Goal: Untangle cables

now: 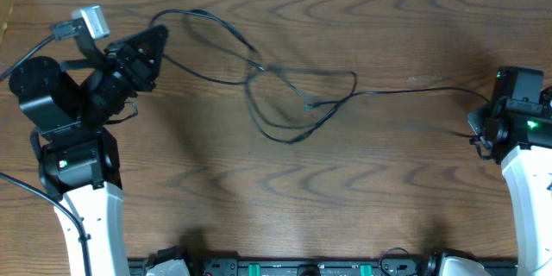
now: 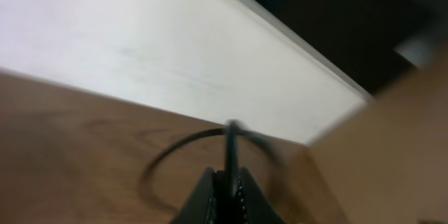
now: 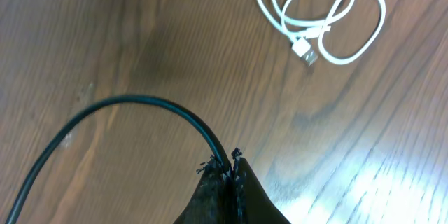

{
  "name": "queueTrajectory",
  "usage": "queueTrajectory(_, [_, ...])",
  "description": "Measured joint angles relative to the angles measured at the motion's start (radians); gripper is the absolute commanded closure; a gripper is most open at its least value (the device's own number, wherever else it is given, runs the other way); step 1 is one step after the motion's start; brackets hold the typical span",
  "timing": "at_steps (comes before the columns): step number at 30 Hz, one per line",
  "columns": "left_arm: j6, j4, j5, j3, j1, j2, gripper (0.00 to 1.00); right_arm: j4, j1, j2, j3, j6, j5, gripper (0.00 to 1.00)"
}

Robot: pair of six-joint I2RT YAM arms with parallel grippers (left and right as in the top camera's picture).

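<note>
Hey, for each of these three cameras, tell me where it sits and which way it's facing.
Overhead: above the table, looking straight down at the tangled black cables; left arm and right arm show.
Left wrist: raised, facing along the tabletop toward a white surface; the shut left gripper pinches a black cable.
Right wrist: tilted down at the wood; the shut right gripper pinches a black cable end, white cable beyond.
Shared: all three show black cable over the wood.
</note>
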Motion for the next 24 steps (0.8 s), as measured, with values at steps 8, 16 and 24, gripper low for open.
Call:
queueTrajectory(8, [-0.038,-0.080,-0.201,0.000,0.093,0.009,0.92,0.060,-0.111,0.000,0.000,-0.084,-0.016,0.99])
queueTrajectory(16, [-0.052,-0.111,-0.135,0.000,0.110,0.034,0.92,0.217,-0.124,0.000,0.000,-0.299,-0.344,0.01])
queueTrajectory(24, [-0.076,-0.037,0.085,0.000,0.004,0.056,0.92,0.224,-0.105,0.000,0.000,-0.433,-0.893,0.01])
